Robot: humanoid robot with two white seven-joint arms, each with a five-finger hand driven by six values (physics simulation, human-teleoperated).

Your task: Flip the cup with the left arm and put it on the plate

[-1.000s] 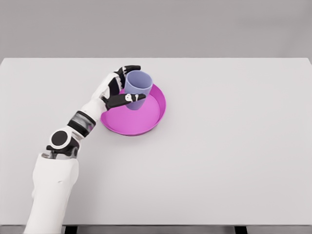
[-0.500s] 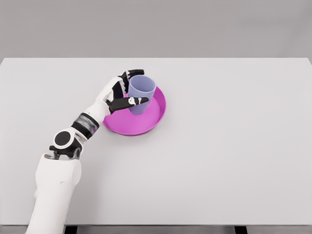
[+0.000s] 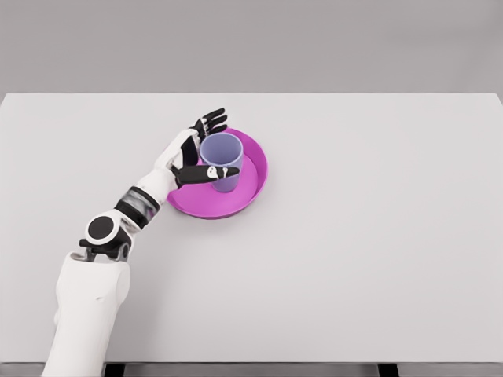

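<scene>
A lavender cup (image 3: 223, 159) stands upright, mouth up, on the magenta plate (image 3: 211, 206) at the table's middle left. My left hand (image 3: 211, 146) is at the cup's left side, the arm coming in from the lower left. Its fingers (image 3: 212, 121) are spread out behind the cup and clear of the rim. The thumb (image 3: 207, 172) stretches across the front of the cup, close to its wall or just touching it. The hand is open and does not grip the cup. The right arm does not show.
The white table (image 3: 361, 236) spreads wide to the right and front of the plate. A grey wall stands behind the table's far edge.
The cup has come down from a raised, tilted hold to stand upright on the plate. The fingers have opened away from it and the hand has drawn slightly left.
</scene>
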